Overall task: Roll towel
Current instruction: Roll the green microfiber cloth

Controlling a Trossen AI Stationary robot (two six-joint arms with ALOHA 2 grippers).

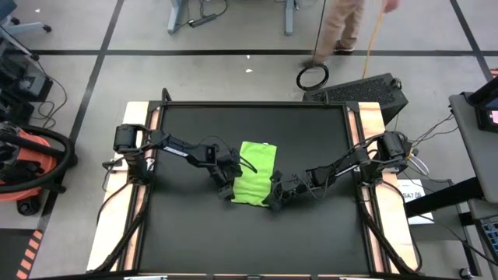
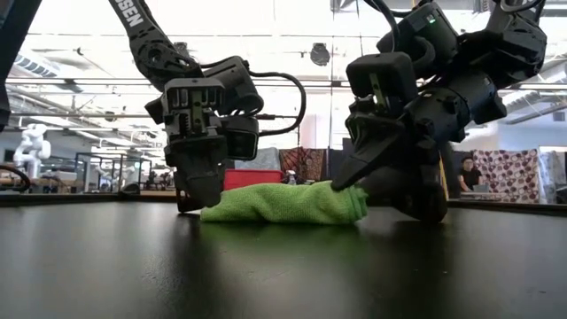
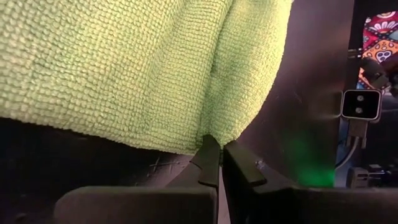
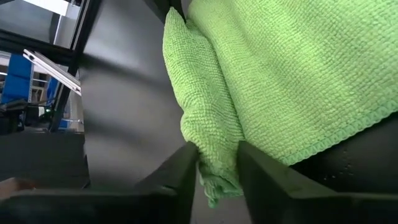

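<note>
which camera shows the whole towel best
The high view: the towel shows whole on the black table, a gripper at each side. The low view shows only its bunched edge; the wrist views show close-up patches.

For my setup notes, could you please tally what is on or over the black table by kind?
Green towel: 1, partly rolled
Robot grippers: 2, left gripper shut at the towel's edge, right gripper with its fingers either side of a towel fold
Total: 3
</note>
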